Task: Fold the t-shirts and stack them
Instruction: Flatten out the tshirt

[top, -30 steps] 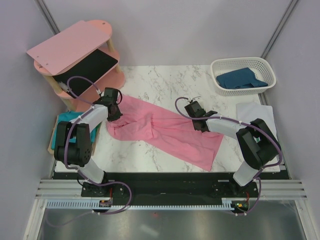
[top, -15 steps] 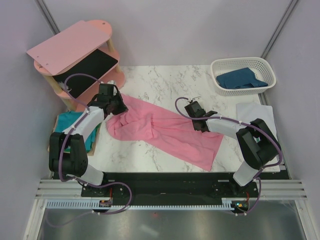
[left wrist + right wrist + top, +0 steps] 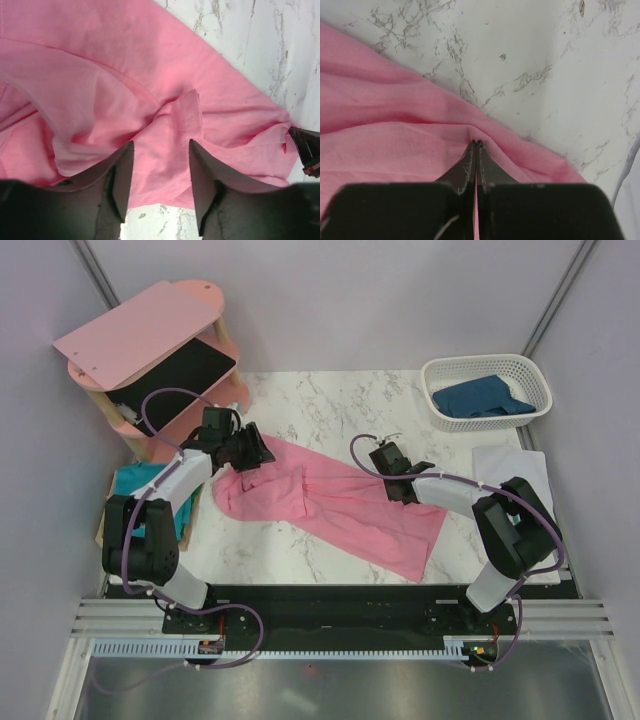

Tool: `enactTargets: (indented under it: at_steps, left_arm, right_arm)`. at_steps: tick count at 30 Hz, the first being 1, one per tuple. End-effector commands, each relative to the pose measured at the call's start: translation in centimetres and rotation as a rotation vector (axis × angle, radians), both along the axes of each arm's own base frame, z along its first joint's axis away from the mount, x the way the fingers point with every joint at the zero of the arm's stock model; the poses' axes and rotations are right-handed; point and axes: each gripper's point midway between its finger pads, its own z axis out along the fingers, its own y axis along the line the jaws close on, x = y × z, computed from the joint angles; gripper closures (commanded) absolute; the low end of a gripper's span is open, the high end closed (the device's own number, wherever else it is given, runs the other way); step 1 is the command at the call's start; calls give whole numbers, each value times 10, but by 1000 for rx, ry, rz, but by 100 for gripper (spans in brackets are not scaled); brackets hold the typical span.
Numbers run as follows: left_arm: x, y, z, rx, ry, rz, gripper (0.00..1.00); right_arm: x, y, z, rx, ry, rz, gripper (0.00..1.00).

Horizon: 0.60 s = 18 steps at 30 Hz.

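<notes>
I can read no writing, label, brand, number or sign in any of my views. The pink t-shirt (image 3: 150,75) shows only plain cloth up close, and the marble tabletop (image 3: 330,400) carries nothing legible from edge to edge.

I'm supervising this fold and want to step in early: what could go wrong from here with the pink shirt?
The left gripper hangs open over a bunched ridge of the pink t-shirt; closing there may catch several layers. The right gripper pinches only a thin edge fold, which might slip if pulled.
</notes>
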Motion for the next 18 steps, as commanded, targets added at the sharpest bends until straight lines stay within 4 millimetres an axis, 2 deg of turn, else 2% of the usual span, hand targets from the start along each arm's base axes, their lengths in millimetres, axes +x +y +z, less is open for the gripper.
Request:
enactTargets:
  at_steps: [1,5,9,12,15,18]
  left_arm:
    - [0,11,-11,69,20,11,42]
    - [-4,25,-22,139,51,54,40]
    - [-6,37,-24,195,63,100,40]
    - [-7,39,-8,189,19,115,40]
    - [-10,49,11,220,-44,156,40]
    - [-13,75,20,305,-80,266,39]
  right_arm:
    - [4,2,-2,13,-12,-13,100]
    - [5,2,-2,15,-11,-13,100]
    - [5,2,-3,11,-10,-14,100]
    - [5,2,-3,12,-9,-13,100]
    - [4,3,-4,15,-7,-11,100]
    - [4,3,-4,18,-5,-8,100]
